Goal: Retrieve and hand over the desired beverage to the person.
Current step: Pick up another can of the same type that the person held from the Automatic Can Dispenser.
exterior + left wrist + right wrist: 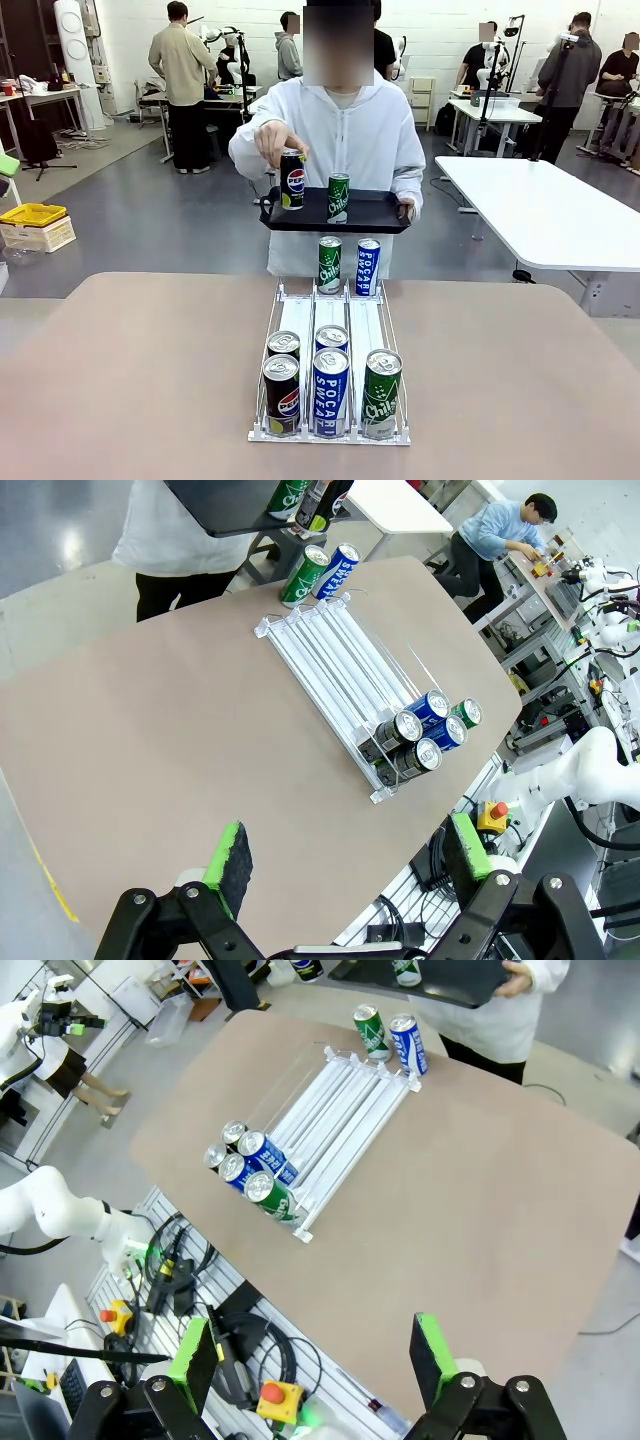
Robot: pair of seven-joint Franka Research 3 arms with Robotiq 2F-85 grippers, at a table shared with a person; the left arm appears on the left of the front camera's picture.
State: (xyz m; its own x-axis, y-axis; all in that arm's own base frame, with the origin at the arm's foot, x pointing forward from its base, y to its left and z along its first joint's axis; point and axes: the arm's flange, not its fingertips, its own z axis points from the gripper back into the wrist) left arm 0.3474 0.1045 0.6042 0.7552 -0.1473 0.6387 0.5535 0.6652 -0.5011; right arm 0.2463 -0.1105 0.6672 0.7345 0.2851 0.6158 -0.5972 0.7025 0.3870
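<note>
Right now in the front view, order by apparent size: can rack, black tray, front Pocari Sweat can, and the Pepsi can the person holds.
1. can rack
2. black tray
3. front Pocari Sweat can
4. Pepsi can
The two cans may really match, since the Pocari one is nearer the camera.

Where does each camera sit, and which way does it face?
Front: fixed on the robot's side, facing across the table at the person holding a tray.
Left wrist: above the table, looking down past the open left gripper at the can rack.
Right wrist: same, past the open right gripper.
Shared: the can rack, in all three.
</note>
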